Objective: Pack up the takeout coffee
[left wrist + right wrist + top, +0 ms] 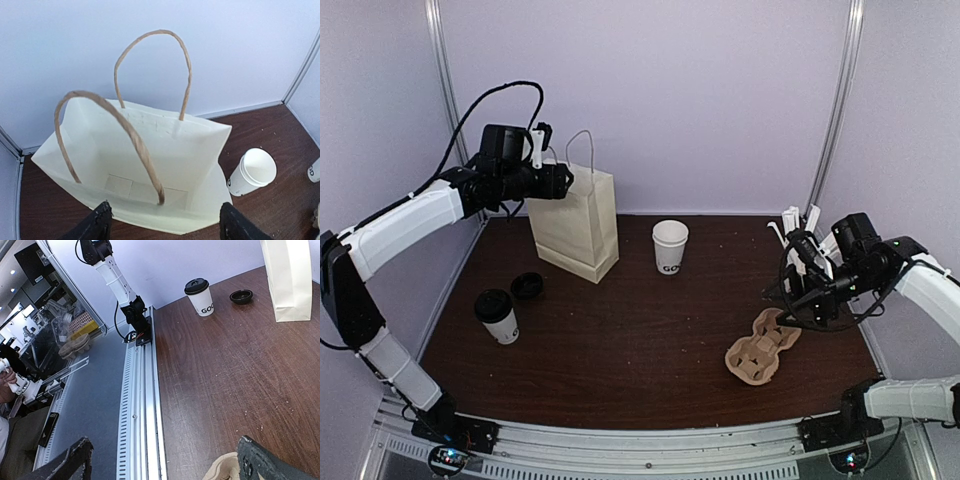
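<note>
Left gripper (165, 210) and right gripper (165, 442) both gape empty; lidded cup (497, 316), front-left of paper bag (577, 225), judged light, crushable: grasp mid-wall below lid.

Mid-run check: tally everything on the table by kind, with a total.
Coffee cups: 3, lidded cup and two nested open cups
Black lids: 2, fitted lid and loose lid
Paper bag: 1
Pulp carrier: 1
Cup of white sticks: 1
Total: 8
</note>
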### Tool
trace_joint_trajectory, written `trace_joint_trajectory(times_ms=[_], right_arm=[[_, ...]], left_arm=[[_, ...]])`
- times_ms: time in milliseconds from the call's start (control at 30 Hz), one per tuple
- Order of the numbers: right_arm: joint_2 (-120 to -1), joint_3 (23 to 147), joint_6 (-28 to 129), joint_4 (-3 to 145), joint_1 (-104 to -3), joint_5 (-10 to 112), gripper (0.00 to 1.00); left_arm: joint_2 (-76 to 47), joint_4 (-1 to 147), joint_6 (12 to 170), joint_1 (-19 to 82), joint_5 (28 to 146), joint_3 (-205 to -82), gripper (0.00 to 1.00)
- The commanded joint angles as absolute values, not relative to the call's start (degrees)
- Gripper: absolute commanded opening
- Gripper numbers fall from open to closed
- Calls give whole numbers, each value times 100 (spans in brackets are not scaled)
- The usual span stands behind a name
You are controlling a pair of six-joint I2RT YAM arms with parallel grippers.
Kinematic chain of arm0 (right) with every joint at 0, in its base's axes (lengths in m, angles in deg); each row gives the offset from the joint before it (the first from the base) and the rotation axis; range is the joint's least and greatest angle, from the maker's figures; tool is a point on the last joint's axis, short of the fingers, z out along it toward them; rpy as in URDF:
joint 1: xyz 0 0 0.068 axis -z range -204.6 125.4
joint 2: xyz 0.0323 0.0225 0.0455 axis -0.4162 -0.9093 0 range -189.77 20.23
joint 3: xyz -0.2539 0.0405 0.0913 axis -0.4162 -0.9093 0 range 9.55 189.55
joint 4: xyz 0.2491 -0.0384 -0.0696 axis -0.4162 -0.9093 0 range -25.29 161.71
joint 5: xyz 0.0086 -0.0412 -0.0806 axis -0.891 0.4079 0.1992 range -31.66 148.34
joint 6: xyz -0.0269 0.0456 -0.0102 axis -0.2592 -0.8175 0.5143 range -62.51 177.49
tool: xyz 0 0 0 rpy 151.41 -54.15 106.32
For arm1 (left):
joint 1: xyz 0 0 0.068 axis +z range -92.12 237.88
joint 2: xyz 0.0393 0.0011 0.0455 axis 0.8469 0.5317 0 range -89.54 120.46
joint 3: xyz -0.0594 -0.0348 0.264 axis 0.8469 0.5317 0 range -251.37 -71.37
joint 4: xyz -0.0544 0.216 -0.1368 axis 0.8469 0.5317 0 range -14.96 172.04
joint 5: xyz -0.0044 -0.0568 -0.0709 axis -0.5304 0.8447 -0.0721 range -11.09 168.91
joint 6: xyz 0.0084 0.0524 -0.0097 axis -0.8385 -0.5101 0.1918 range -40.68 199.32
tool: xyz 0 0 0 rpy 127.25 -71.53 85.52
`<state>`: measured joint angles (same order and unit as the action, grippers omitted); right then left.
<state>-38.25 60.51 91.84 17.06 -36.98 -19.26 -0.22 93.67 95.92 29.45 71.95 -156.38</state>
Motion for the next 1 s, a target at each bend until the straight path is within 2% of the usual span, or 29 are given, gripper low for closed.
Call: trace_joint_trajectory(times_ms=[0, 67, 100, 267, 367, 567, 967], right_arm=[[-3699, 5965, 9264, 1740, -3644, -1881, 100], [-3690, 5960, 9280, 1739, -3645, -1867, 100], [-3683, 5957, 9282, 1739, -3641, -1863, 100], [-3668, 5939, 9282, 1749, -3635, -1852, 100], [-3678, 5930, 9291, 1761, -3627, -1853, 100], [-3707, 5928, 9300, 1792, -3626, -1869, 100], [-3671, 5921, 9331, 1784, -3626, -1861, 100]], left_arm=[[453, 8844, 9944, 2971, 6801, -16177, 68], [668, 8735, 9889, 2968, 6844, -16381, 57], [780, 8702, 9877, 2970, 6850, -16443, 48], [793, 8455, 9804, 2836, 6812, -16470, 14], [640, 8493, 9838, 2588, 6742, -16439, 0], [279, 8397, 9545, 1622, 5902, -16187, 0], [-369, 7718, 10235, -250, 4459, -14799, 0]])
